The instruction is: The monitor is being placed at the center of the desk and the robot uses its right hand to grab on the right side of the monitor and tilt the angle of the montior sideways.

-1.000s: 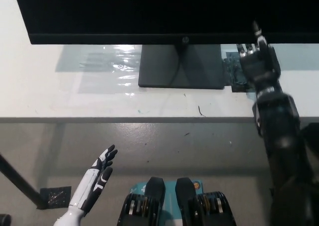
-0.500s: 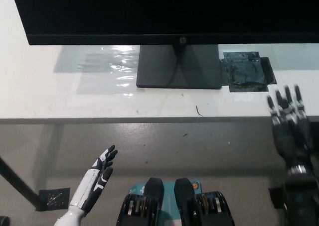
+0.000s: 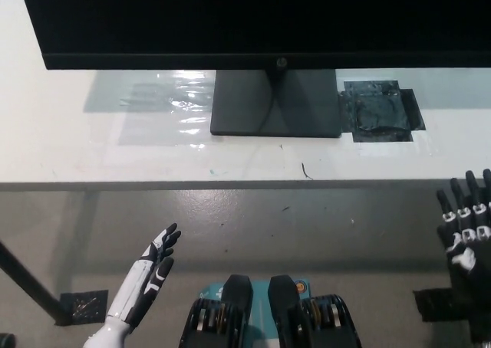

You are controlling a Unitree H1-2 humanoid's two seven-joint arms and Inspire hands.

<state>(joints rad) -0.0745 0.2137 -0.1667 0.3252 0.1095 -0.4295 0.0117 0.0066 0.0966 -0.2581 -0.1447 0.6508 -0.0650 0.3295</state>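
Note:
The black monitor (image 3: 253, 18) fills the top of the head view, its dark square base (image 3: 275, 103) standing on the white desk (image 3: 69, 149). My black right hand (image 3: 469, 237) hangs open at the far right, below the desk's front edge and well clear of the monitor, fingers pointing up and spread. Down at the lower left, my white left hand (image 3: 149, 275) rests open over the floor, holding nothing.
A dark taped patch (image 3: 380, 110) lies on the desk right of the monitor base. A glossy clear film (image 3: 165, 103) covers the desk left of the base. A black desk leg (image 3: 31, 290) slants across the lower left floor.
My right hand has drawn back from beside the monitor's right lower edge, down and to the right, past the desk's front edge. The monitor and the left hand stay put.

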